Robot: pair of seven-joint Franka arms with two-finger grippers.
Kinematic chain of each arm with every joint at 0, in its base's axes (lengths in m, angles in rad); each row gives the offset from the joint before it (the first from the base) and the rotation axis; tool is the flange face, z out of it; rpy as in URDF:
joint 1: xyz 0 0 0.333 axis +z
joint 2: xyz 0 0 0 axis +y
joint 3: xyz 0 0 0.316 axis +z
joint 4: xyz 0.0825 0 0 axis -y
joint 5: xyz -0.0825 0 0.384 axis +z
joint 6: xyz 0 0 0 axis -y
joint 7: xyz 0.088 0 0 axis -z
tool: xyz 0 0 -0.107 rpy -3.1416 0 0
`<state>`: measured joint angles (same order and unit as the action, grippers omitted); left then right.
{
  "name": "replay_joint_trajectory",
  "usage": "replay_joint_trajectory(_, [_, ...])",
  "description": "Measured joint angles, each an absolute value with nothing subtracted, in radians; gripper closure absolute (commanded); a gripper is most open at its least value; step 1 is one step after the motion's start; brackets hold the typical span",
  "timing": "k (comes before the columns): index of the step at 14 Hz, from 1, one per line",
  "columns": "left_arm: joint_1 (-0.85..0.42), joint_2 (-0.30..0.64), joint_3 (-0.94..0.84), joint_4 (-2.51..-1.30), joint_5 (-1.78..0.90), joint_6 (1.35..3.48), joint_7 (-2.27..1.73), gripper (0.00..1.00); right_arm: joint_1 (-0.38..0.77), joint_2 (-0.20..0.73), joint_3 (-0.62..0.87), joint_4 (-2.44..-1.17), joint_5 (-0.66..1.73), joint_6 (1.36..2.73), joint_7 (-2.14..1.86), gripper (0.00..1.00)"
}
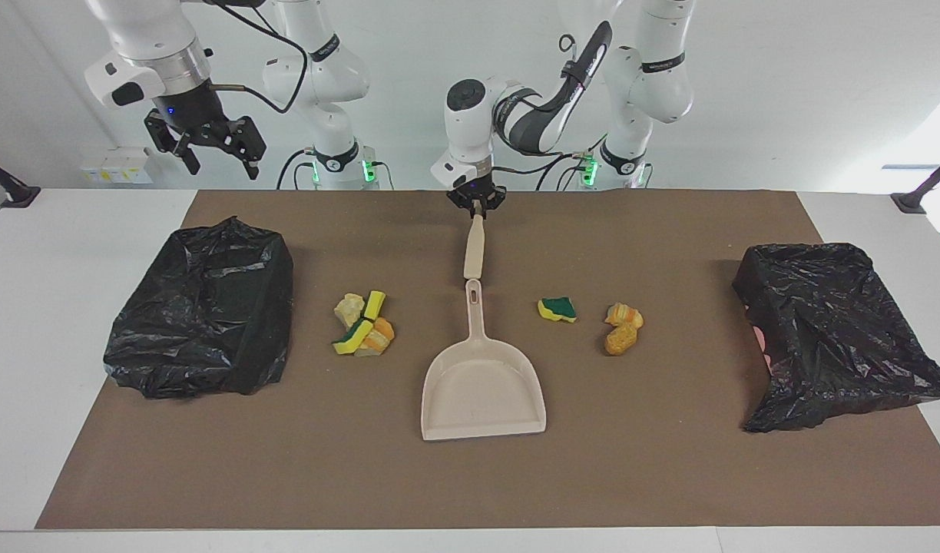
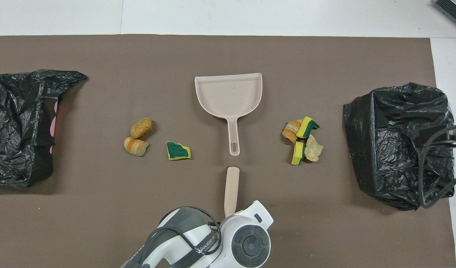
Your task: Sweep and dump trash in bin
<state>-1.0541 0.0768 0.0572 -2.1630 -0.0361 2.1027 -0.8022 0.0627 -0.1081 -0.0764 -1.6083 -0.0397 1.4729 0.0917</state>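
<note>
White tabletop (image 1: 71,253) covered across most of its width by a brown mat (image 1: 670,476), seen in a plain white-walled room with a small white box of outlets on the wall near the right arm's end. At the middle of the mat, a beige dustpan (image 1: 481,384), handle pointing toward the robots. Just nearer to the robots, in line with that handle but apart from it, a beige brush handle (image 1: 474,250), gripped at its robot-side end by the left gripper (image 1: 476,201), fingers closed tight on it. Trash in two groups beside the dustpan: yellow, green-backed sponge chunks (image 1: 365,326) with an orange-striped pastry piece and a pale chip toward the right arm's end, and a green-topped piece (image 1: 557,309) with a striped pastry piece and a brown nugget toward the left arm's end. Crumpled black bin bags at each end of the mat: one (image 1: 201,307) by the right arm, one (image 1: 831,330) by the left. Right gripper (image 1: 209,146) raised above the tabletop's edge near its own bag, fingers spread wide, holding nothing, waiting.
</note>
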Motion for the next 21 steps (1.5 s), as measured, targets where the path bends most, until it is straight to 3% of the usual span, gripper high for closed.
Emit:
replay_joint_trajectory(7, [-0.814, 0.027, 0.066, -2.062, 0.015, 1.927, -0.732, 1.0, 0.068, -0.109, -0.071, -1.609, -0.037, 1.484, 0.077, 0.0])
replay_joint_trajectory(10, [-0.67, 0.021, 0.068, -2.013, 0.017, 1.889, -0.606, 1.0, 0.135, -0.072, -0.052, -1.627, -0.028, 1.583, 0.099, 0.0])
replay_joint_trajectory(13, [-0.527, 0.021, 0.069, -2.003, 0.018, 1.886, -0.453, 1.0, 0.258, 0.057, -0.046, -1.635, -0.026, 1.717, 0.263, 0.0])
replay_joint_trajectory(21, [-0.176, 0.04, 0.069, -2.014, 0.02, 1.933, -0.005, 1.0, 0.444, 0.389, -0.023, -1.589, 0.012, 2.099, 0.557, 0.0])
